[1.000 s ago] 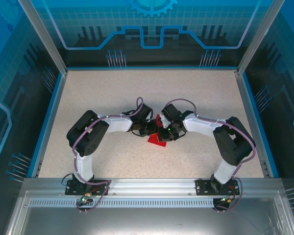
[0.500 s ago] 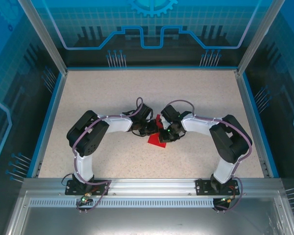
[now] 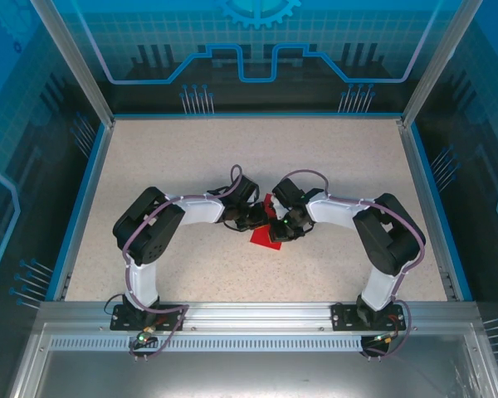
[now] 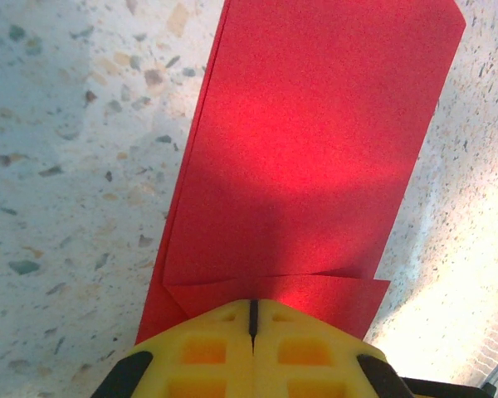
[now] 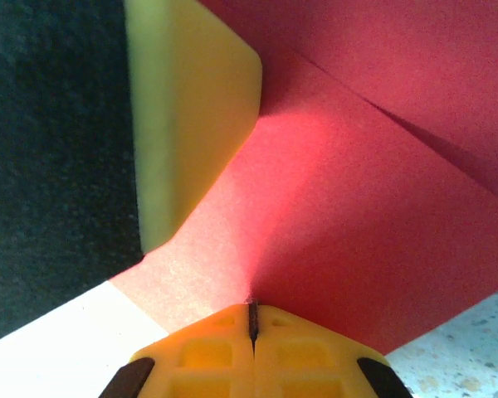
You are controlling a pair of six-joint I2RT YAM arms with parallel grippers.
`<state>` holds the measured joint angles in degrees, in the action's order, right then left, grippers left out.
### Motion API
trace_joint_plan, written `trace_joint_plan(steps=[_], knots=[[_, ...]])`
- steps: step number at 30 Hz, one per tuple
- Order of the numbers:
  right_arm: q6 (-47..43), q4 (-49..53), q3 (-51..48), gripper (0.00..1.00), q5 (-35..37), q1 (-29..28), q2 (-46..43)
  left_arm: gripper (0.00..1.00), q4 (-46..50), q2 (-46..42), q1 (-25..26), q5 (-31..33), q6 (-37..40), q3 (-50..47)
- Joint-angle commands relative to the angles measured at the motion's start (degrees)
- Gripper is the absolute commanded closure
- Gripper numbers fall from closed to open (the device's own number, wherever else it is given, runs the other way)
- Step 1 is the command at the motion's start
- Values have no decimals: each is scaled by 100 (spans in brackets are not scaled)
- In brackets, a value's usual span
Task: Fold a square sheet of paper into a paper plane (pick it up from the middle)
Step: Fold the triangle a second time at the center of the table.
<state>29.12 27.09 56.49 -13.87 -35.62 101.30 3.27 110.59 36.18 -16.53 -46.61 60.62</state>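
Observation:
The square sheet of paper (image 3: 266,238) is bright red and lies folded on the speckled table between the two arms. In the left wrist view the paper (image 4: 315,149) is a long narrow layered strip running away from my left gripper (image 4: 251,308), with a small flap across its near end. The left gripper (image 3: 260,220) is shut, its tips on the paper's near end. My right gripper (image 5: 251,307) is shut too, its tips against the paper (image 5: 382,215) where a crease begins. A yellow left finger (image 5: 191,108) rests on the sheet. The right gripper (image 3: 279,227) nearly touches the left one.
The table (image 3: 191,166) is ringed by a blue rim (image 3: 83,207) and clear walls on aluminium posts. Both arm bases sit on the metal rail (image 3: 257,319) at the near edge. Both elbows stick out sideways from the middle.
The right arm's elbow has shifted a little to the left, toward the centre. Both grippers stay shut and the paper lies in the same spot.

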Motion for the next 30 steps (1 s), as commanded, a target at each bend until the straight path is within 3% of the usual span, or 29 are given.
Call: trace_joint_plan(steps=[1, 14, 30], knots=[[-95, 289, -57, 99, 117, -8, 23, 96, 785, 367, 64, 459, -36, -134], [-290, 385, -303, 98, -267, -16, -312, 96, 820, 433, 62, 481, -52, -99], [-443, 679, -948, 98, -60, -7, -581, 97, 861, 464, 64, 520, -68, -106]])
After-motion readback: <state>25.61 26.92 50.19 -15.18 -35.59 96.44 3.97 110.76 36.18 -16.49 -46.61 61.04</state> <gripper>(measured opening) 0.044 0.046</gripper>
